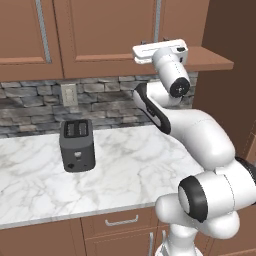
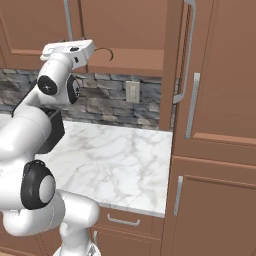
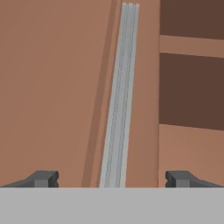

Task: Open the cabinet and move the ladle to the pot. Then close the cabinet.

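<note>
- The cabinet [image 1: 105, 35] hangs on the wall above the counter [image 1: 125, 165], its brown recessed-panel doors facing out over the marble top.
- In the hand view, one cabinet door edge fills the left, with a long silver bar handle [image 3: 119, 96] running up it, slightly tilted; to the right of that edge dark shelf spaces show, so this door seems to stand a little ajar.
- The gripper [image 3: 112, 179] faces that handle with its two dark fingertips [image 3: 43, 178] spread wide, one on each side of the bar and touching nothing; it is open and empty.
- In the left base view the white hand sits up at the cabinet's lower edge, just under another door handle [image 1: 157, 22].
- In the right base view the hand is level with the bottom of the wall cabinet, near a thin curved hook-like shape [image 2: 105, 52] inside the cabinet.
- A dark toaster [image 1: 77, 145] stands on the counter, well apart from the arm.
- A stone backsplash [image 1: 30, 107] with a wall outlet [image 1: 68, 94] runs behind it.
- Drawers [image 1: 121, 220] with short handles sit below the counter.
- A tall cupboard [image 2: 220, 100] stands at the counter's right end.
</note>
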